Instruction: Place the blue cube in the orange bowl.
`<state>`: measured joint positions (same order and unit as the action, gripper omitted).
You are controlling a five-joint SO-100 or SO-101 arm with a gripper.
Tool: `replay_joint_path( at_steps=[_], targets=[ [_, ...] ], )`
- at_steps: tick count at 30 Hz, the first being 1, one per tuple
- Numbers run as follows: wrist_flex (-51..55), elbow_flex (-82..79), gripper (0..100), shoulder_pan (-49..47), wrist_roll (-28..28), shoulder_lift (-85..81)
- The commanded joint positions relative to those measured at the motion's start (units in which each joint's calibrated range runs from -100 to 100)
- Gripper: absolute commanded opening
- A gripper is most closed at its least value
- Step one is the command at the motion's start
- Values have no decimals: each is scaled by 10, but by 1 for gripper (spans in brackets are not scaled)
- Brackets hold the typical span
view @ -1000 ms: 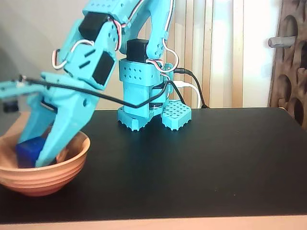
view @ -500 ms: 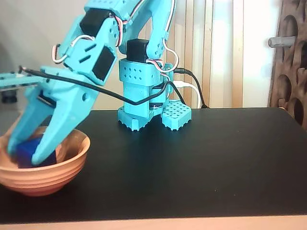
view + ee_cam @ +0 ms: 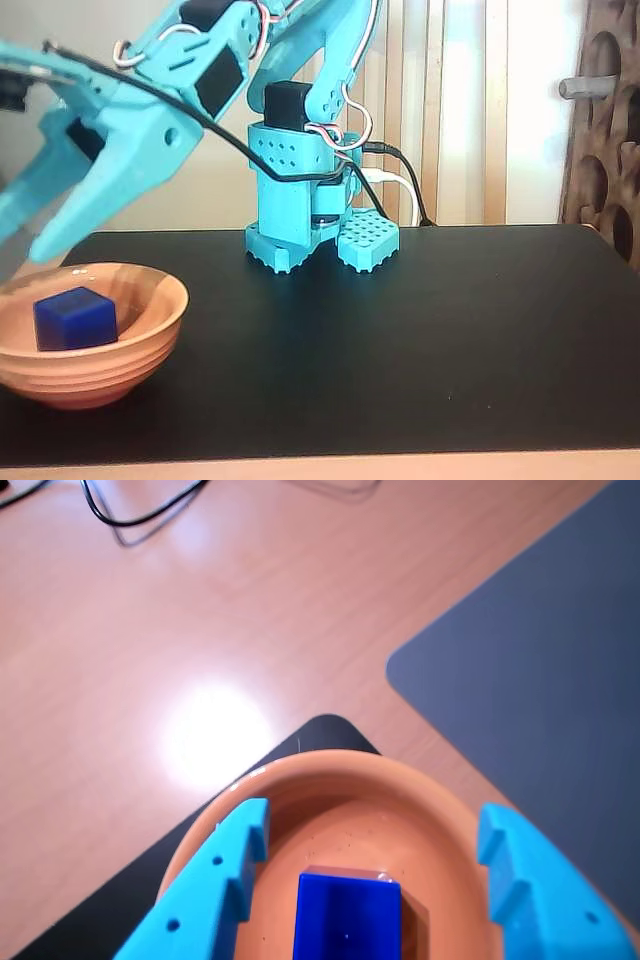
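Since the earlier frames the gripper (image 3: pixel 22 240) has lifted out of the orange bowl (image 3: pixel 150 335) and left the blue cube (image 3: pixel 75 318) behind. Cube rests inside the bowl, free of both fingers. Jaws spread wide, empty, hanging above the bowl's left side. Arm angled down-left from its base (image 3: pixel 300 235) on the black mat (image 3: pixel 420 340).

Black mat (image 3: pixel 450 340) (on wooden table (image 3: pixel 200 630))

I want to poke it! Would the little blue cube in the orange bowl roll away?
Probably not: the small deep-blue cube has flat faces, so it would likely slide. The glossy peach-orange bowl looks smooth, and its sloped wall should hold the cube in.
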<state>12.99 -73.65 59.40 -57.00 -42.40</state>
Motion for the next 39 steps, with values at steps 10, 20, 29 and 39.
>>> replay_joint_path(
  at_steps=[10,20,29,39],
  targets=[
    [127,22,24,-66,0,-135],
    [188,19,24,-149,0,-198],
    [246,19,24,-284,-1,-244],
    [301,-9,24,-395,-1,-302]
  ],
)
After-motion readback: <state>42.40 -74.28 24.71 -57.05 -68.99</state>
